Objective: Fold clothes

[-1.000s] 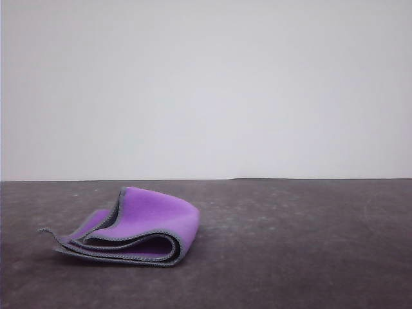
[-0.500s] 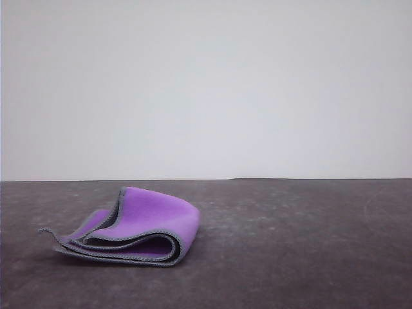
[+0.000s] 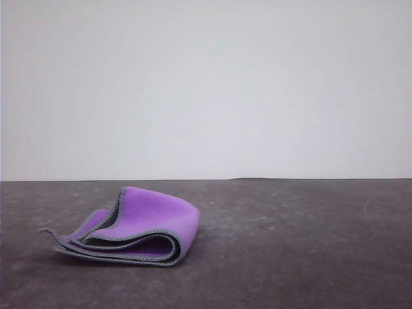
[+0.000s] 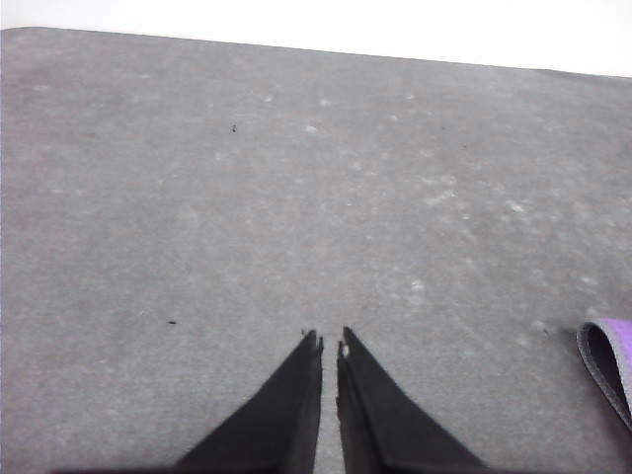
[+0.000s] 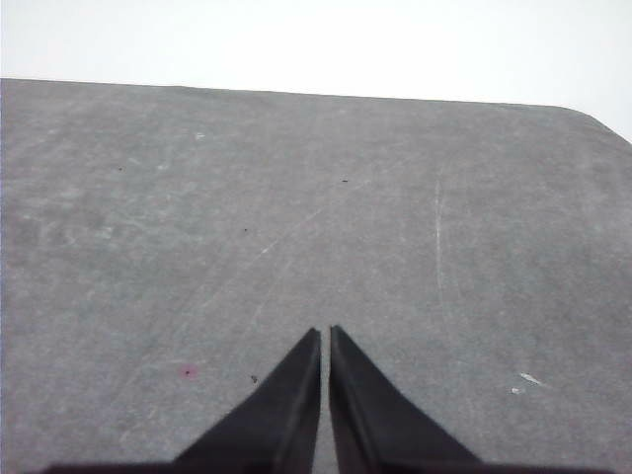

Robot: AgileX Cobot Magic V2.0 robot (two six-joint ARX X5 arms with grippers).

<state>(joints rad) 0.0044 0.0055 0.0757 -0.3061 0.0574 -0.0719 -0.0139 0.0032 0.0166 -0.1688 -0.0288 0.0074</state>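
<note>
The clothes, a small cloth, lie folded over in loose layers on the dark table, left of centre in the front view, purple face outward with a grey stitched edge. A corner of the clothes shows at the edge of the left wrist view, well apart from my left gripper. That gripper hangs above bare table, its two black fingers together with nothing between them. My right gripper is also shut and holds nothing, over bare table.
The grey table stretches to its far edge against a plain white wall. In the right wrist view the table's far corner is rounded. Faint scratches and specks mark the surface.
</note>
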